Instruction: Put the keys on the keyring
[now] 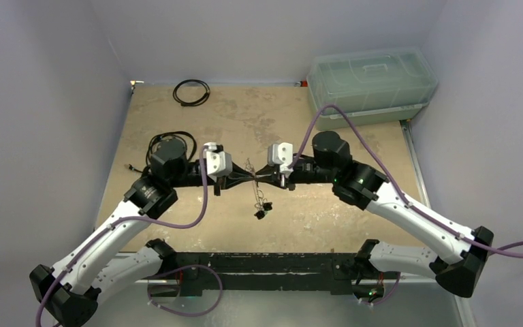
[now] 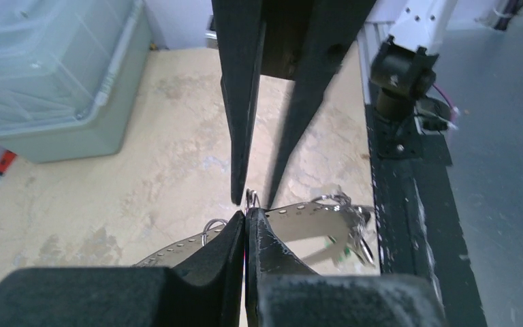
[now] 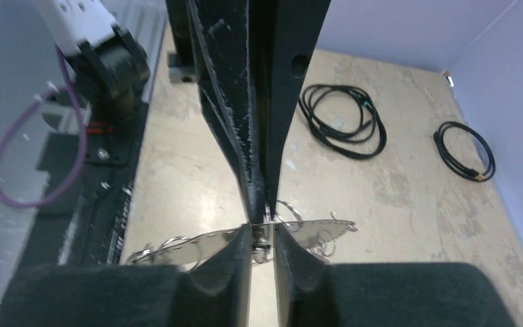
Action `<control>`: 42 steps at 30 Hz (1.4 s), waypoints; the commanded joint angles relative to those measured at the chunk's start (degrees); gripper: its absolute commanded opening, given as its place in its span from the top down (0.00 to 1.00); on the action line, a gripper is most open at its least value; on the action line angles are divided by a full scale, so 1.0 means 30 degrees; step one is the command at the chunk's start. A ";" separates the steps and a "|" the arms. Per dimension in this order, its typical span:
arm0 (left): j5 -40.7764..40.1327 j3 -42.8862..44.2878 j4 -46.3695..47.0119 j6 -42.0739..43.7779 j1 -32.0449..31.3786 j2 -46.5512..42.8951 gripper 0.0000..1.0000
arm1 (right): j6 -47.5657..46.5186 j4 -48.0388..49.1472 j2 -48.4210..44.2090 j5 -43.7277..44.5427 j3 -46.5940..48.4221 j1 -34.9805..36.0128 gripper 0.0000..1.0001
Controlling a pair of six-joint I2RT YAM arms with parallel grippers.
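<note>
Seemingly well along, going by what hangs where. Can see the keyring [image 2: 306,207] held aloft above the table [image 1: 177,122], between the tips of the left gripper [image 2: 246,218] and the right gripper [image 3: 264,235], which point at each other from either side. Shows in both wrist views as a flat, perforated silver band running across behind the tips. Can make out a few small wire rings on or at that band, and the keys [image 1: 264,206] dangling in a bunch just below it, a speck of green among them. Cannot count them: too small and tangled. Reads as most keys already on, though only as a judgement. Finds the left gripper pressed fully together, pinching the keyring right where a small wire ring [image 2: 251,198] pokes up past its tips. Finds the right gripper with jaws a narrow slit apart and a bit of ring metal sitting in the gap. Cannot tell whether clamped on that metal or merely around it. Spots no key lying loose on the table, though any would be small enough to miss. Left to do, probably: work whichever ring sits at the tips fully onto the band, then release and set the lot down. Elsewhere, only a black cable loop [image 1: 191,92], a coiled cord [image 3: 344,119] and a lidded clear box [image 1: 371,78] toward the far edge.
</note>
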 commanded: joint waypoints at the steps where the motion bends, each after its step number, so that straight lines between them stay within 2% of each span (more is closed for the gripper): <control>1: -0.1201 -0.1324 0.6110 -0.3164 -0.0086 -0.1455 1.00 | 0.0957 0.4317 -0.2050 -0.0625 -0.0619 0.0338 0.67; 3: -0.1737 -0.2278 0.7826 -0.4547 -0.0085 -0.2442 1.00 | 0.1081 0.4602 -0.2370 -0.0257 -0.0852 0.0335 0.51; 4: -0.1873 -0.2787 0.8835 -0.5475 -0.0085 -0.2825 1.00 | 0.1113 0.4738 -0.2454 -0.0086 -0.0939 0.0309 0.45; 6: -0.1935 -0.3849 1.1017 -0.7089 -0.0102 -0.3556 1.00 | 0.1215 0.5087 -0.2532 0.0194 -0.1115 0.0305 0.42; 9: -0.2326 -0.4948 1.3173 -0.8412 -0.0094 -0.4362 1.00 | 0.1268 0.5333 -0.2499 0.0344 -0.1252 0.0267 0.41; 16: -0.2257 -0.6947 1.8150 -1.1109 -0.0091 -0.4934 1.00 | 0.1407 0.5453 -0.2184 -0.0505 -0.1234 0.0057 0.53; 22: -0.2396 -0.7838 2.0181 -1.1940 -0.0102 -0.4865 1.00 | 0.1830 0.6144 -0.2292 -0.2012 -0.1162 0.0012 0.64; 28: -0.2428 -0.8085 2.1118 -1.2325 -0.0096 -0.4690 1.00 | 0.2066 0.6302 -0.1770 -0.3051 -0.0931 -0.0017 0.70; 42: -0.2432 -0.8243 2.1755 -1.2734 -0.0099 -0.4042 1.00 | 0.2401 0.7006 -0.1208 -0.3805 -0.0442 -0.0017 0.70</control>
